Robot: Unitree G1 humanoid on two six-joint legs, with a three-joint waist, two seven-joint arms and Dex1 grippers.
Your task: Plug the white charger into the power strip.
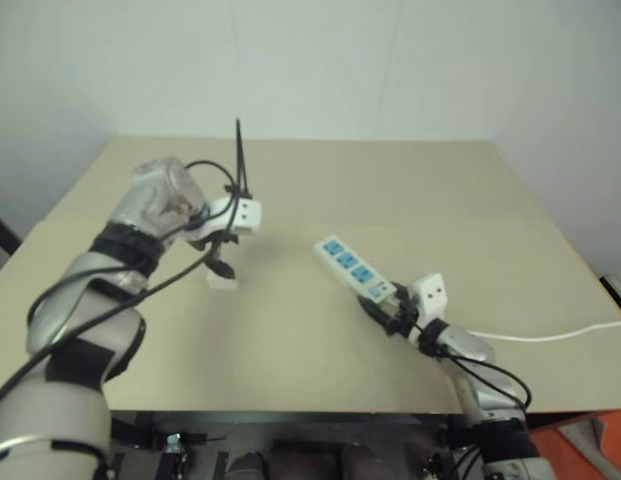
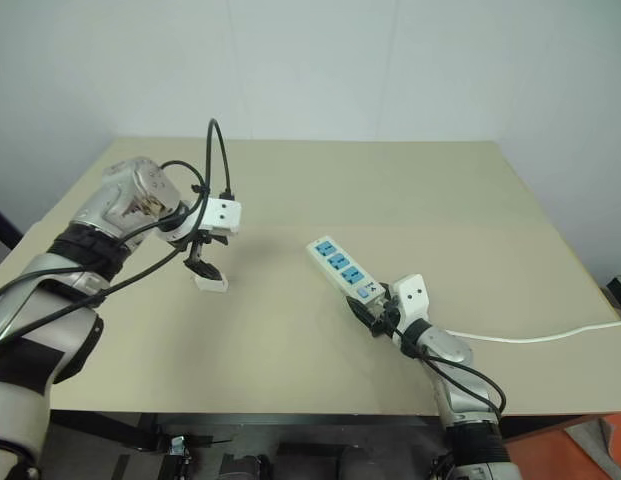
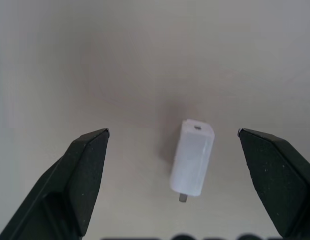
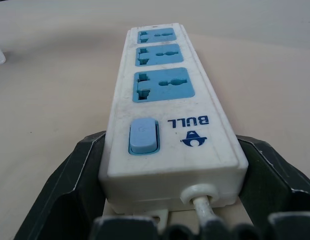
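Observation:
The white charger [image 1: 222, 281] lies on its side on the tan table, left of the middle, with its metal prongs showing in the left wrist view [image 3: 192, 157]. My left gripper [image 1: 221, 262] hangs just above it, pointing down, open, its two black fingers [image 3: 80, 170] spread wide on either side of the charger and not touching it. The power strip [image 1: 352, 266] lies slantwise right of the middle, its three blue sockets facing up [image 4: 164, 100]. My right gripper [image 1: 386, 306] is shut on the strip's cord end, one finger [image 4: 70, 185] pressed against each long side by the blue switch.
The strip's thin white cord [image 1: 550, 335] runs off to the right across the table. The table's front edge [image 1: 320, 410] lies just below both arms. A black cable [image 1: 239, 150] loops up from my left wrist.

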